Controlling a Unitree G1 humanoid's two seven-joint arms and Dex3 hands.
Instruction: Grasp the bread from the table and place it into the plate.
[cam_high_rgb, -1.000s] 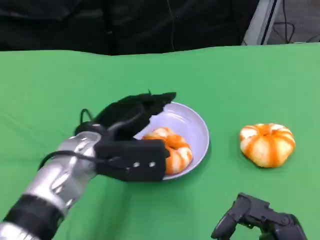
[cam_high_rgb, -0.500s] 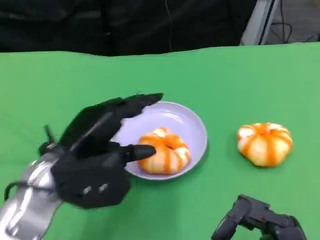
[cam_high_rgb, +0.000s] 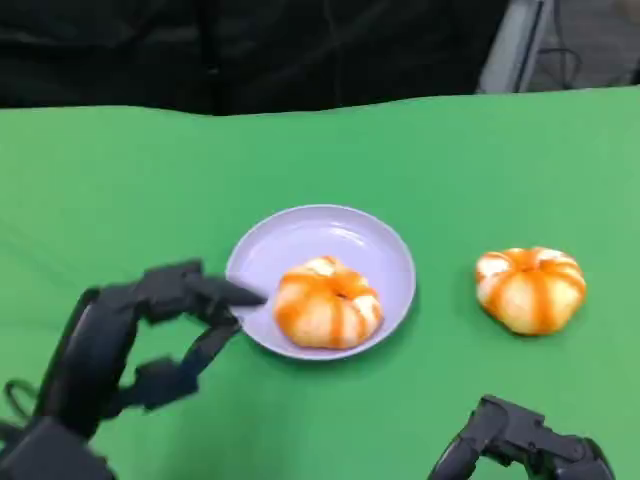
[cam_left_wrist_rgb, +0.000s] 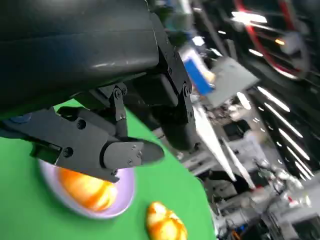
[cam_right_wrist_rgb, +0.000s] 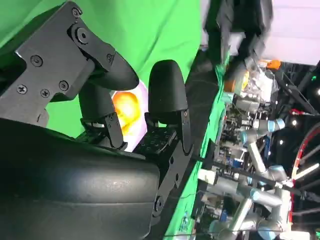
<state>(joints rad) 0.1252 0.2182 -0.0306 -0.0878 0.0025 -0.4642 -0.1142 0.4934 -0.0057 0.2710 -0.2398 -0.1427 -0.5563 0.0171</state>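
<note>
A: Fig., head view. Your left hand (cam_high_rgb: 130, 340): fingers (cam_high_rgb: 215, 293) apart, holding nothing, pulled back off the plate (cam_high_rgb: 300, 235) vs. 1 s ago.

B: And the bread (cam_high_rgb: 327, 302)?

A: In the plate, released. A second bun (cam_high_rgb: 530, 288) sits on the tabletop (cam_high_rgb: 120, 180). Right hand (cam_high_rgb: 520, 445) low, fingers' state unclear. Placement looks done.
</note>
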